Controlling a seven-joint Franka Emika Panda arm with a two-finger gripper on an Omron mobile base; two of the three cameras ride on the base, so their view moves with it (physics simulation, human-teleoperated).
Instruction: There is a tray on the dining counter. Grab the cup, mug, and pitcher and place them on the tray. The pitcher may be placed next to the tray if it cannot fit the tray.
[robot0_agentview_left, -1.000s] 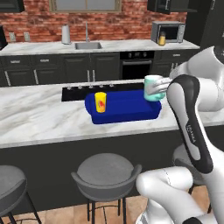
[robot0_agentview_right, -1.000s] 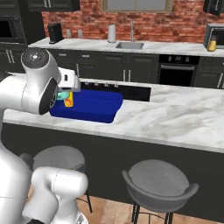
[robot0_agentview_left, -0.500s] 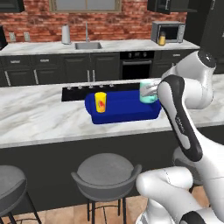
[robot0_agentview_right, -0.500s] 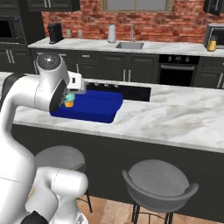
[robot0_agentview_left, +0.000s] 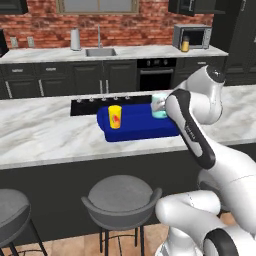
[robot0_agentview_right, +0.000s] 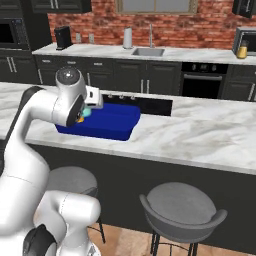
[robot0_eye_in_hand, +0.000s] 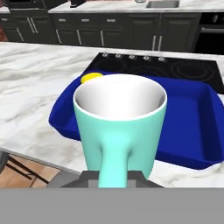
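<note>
Above the blue tray (robot0_eye_in_hand: 192, 144) on the marble tabletop (robot0_agentview_left: 45, 135), the pincer (robot0_eye_in_hand: 114, 177) was clenched on the handle of the teal mug (robot0_eye_in_hand: 120, 127). The yellow cup (robot0_agentview_left: 115, 116) stood inside the tray. No lettering was legible.

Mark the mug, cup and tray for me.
mug (robot0_eye_in_hand: 118, 127), hand view, front wall above the handle
cup (robot0_agentview_left: 115, 117), left base view, side with the red mark
tray (robot0_agentview_right: 127, 131), right base view, near right rim
</note>
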